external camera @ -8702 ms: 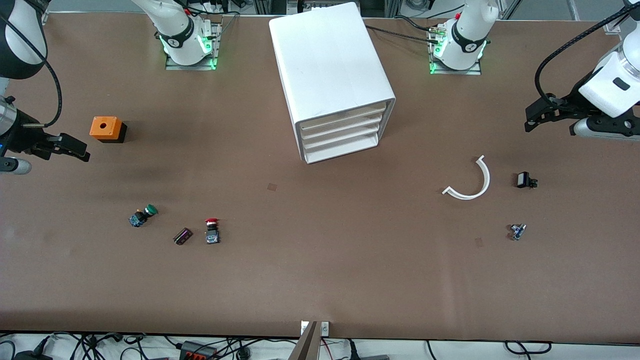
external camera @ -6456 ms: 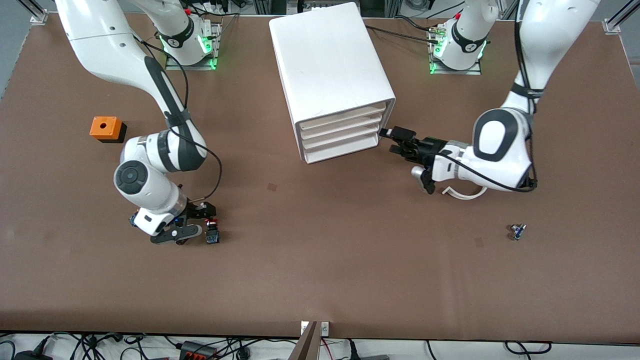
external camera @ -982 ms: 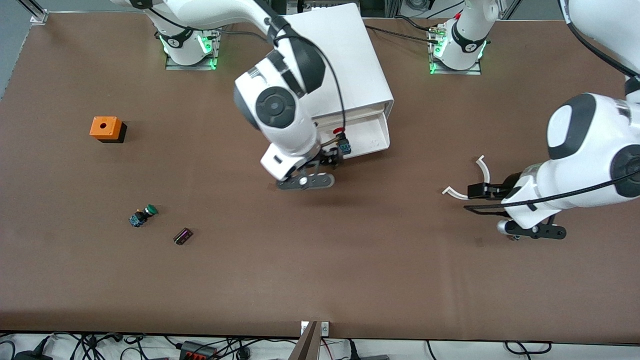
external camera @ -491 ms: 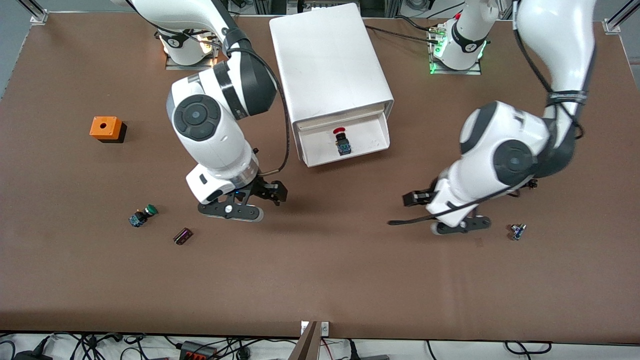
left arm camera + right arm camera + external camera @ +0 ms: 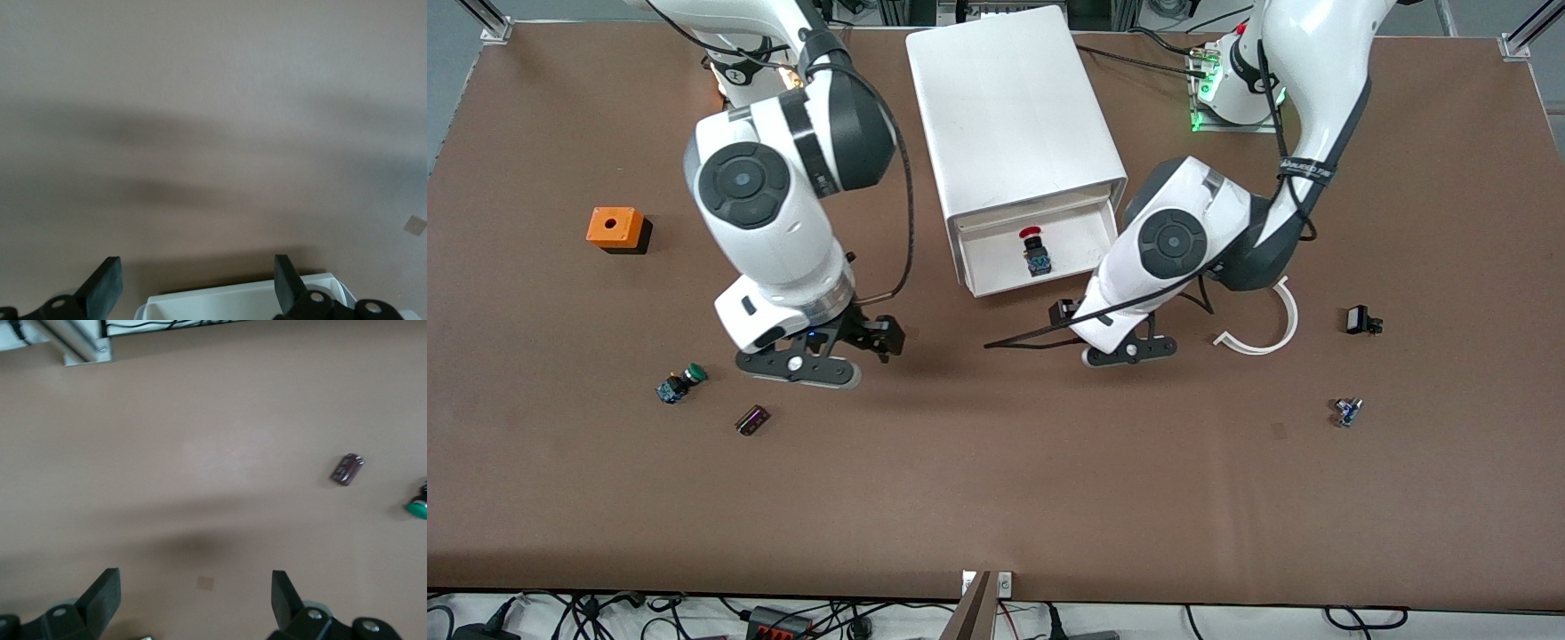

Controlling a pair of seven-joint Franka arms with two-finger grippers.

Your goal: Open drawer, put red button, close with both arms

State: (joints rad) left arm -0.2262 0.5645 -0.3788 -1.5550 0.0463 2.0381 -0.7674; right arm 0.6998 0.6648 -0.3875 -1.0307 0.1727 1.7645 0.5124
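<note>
Spanning the whole scene, the brown table [image 5: 996, 498] carries a white cabinet [image 5: 1009, 98] at the middle of the edge where the arm bases stand. Its open drawer [image 5: 1089, 240] sticks out toward the front camera, with the red button [image 5: 1034, 251] lying inside on the tray floor, cap toward the cabinet.

The drawer looks like thin, stiff plastic — light, and likely to skew if pushed at one corner only. My judgement is that it wants an even push on its front lip, one end effector toward each end of it, rather than a pinch. The button is small and light and could slide or roll if the tray is shoved hard.

The left end effector [image 5: 1064, 313] hangs over the table just in front of the drawer's front lip; its wrist view shows the fingers [image 5: 107, 288] spread wide, holding nothing, with the drawer rim just beneath them. The right end effector [image 5: 876, 333] is over bare table, off the drawer's corner toward the right arm's end, fingers [image 5: 103, 592] likewise parted and empty. Neither touches the drawer, so the closing push is not yet made.

Smaller things lie apart: an orange box [image 5: 615, 228], a white curved piece [image 5: 1287, 297], a green button [image 5: 680, 382] and a dark block [image 5: 751, 419].
</note>
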